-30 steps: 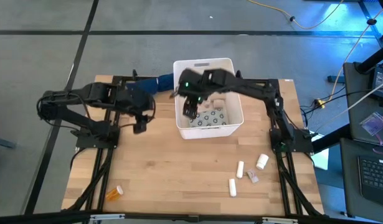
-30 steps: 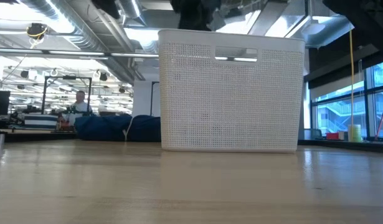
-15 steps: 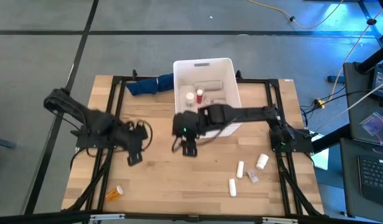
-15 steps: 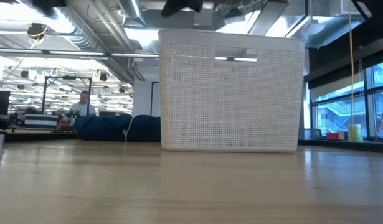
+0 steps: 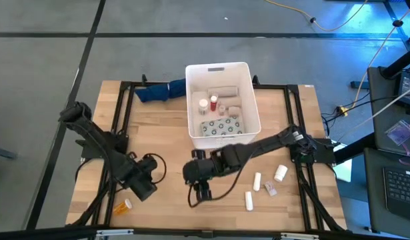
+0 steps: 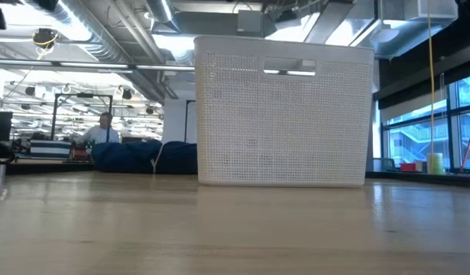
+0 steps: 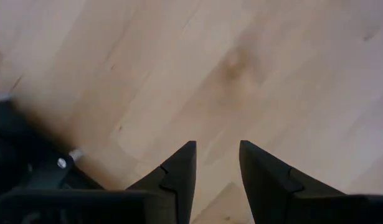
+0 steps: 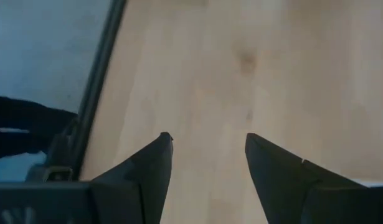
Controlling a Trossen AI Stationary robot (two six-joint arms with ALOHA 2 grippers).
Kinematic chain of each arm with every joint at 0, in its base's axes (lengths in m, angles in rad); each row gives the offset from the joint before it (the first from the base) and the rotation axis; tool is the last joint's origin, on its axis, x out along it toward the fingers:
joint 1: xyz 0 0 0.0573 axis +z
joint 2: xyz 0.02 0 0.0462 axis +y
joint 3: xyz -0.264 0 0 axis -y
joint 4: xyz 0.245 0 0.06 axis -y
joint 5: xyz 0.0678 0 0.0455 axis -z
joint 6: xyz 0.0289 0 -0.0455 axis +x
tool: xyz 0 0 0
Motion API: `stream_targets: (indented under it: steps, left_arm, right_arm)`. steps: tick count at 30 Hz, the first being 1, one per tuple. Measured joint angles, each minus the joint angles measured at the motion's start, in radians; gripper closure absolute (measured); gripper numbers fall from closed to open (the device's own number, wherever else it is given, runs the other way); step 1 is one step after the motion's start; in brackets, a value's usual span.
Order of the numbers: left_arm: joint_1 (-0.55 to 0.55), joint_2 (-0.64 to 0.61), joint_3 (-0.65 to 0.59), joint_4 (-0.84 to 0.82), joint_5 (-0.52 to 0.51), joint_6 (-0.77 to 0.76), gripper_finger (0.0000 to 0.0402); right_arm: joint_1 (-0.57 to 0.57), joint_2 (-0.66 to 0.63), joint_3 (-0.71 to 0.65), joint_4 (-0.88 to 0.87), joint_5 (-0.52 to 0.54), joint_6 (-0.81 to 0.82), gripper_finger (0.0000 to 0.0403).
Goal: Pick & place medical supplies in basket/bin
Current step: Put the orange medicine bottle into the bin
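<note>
Fingers of the left gripper point(image 7: 216, 163) stand a little apart with nothing between them, only bare light wooden table point(image 7: 253, 68) showing through the gap. In the high view this left gripper point(image 5: 149, 179) hangs over the near left part of the table, close to an orange pill bottle point(image 5: 123, 207) lying by the near left edge. The right gripper point(image 8: 208, 155) has its fingers apart as well, empty, over bare wood near the middle of the near edge point(image 5: 202, 192). Right of it lie a few small white bottles and tubes point(image 5: 257, 181) with a grey piece beside them. The large white rectangular plastic tub point(image 5: 247, 97) sits at the far middle, holding a grey blister pack point(image 5: 220, 126), beige rolls and red-capped bottles. A dark blue cloth point(image 5: 159, 91) lies touching its left side.
</note>
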Motion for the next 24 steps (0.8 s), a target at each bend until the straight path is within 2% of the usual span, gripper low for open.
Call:
stream_targets:
  steps: [4,8,15,24]
  left_arm:
    - [0.013,0.046,0.0,-0.001,0.057,-0.062,0.0285]
    - [0.02,0.068,0.0,-0.001,0.12,0.0,0.0285]
    - [0.02,0.074,0.0,-0.001,0.128,0.17,0.0285]
    - [0.024,0.074,0.0,-0.013,0.137,0.152,0.0285]
  right_arm:
    - [0.024,0.0,-0.088,0.109,-0.001,0.006,0.0199]
    - [0.032,0.0,-0.132,0.168,-0.001,0.029,0.0199]
    - [0.032,0.0,-0.156,0.223,-0.001,0.105,0.0199]
    - [0.027,0.0,-0.156,0.278,-0.001,0.103,0.0199]
